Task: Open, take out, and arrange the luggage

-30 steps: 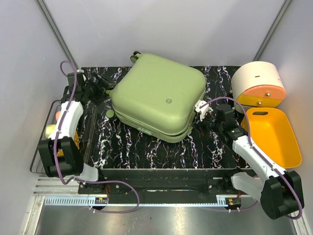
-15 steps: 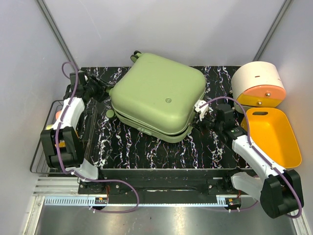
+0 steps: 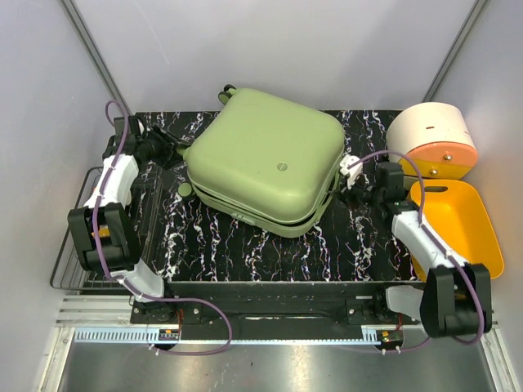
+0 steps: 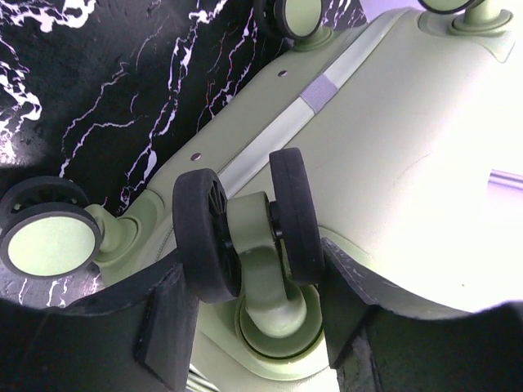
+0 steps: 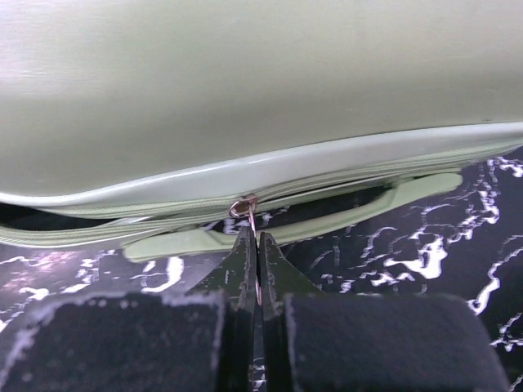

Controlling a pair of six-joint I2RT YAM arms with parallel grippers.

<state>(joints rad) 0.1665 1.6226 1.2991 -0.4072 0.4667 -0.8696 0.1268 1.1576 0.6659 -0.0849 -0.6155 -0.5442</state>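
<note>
The pale-green luggage (image 3: pixel 265 163) lies flat on the black marbled mat, and its two shells gape a little along the right edge. My left gripper (image 3: pixel 170 152) is at its front-left corner. In the left wrist view the left gripper (image 4: pixel 253 278) has its fingers (image 4: pixel 167 314) pressed against both sides of a black twin wheel (image 4: pixel 245 233). My right gripper (image 3: pixel 346 173) is at the luggage's right edge. In the right wrist view the right gripper (image 5: pixel 258 238) is shut on the thin metal zipper pull (image 5: pixel 252 220), just in front of the green side handle (image 5: pixel 343 208).
A yellow-orange tray (image 3: pixel 458 233) sits at the right edge, and a round white-and-orange container (image 3: pixel 431 139) stands behind it. A wire rack (image 3: pixel 73 253) is left of the mat (image 3: pixel 245 249). Grey walls close in the back and sides.
The left gripper has closed in round the wheel. The right gripper, still shut, has moved back and to the right along the luggage's edge with the zipper pull, and its forearm swung inward.
</note>
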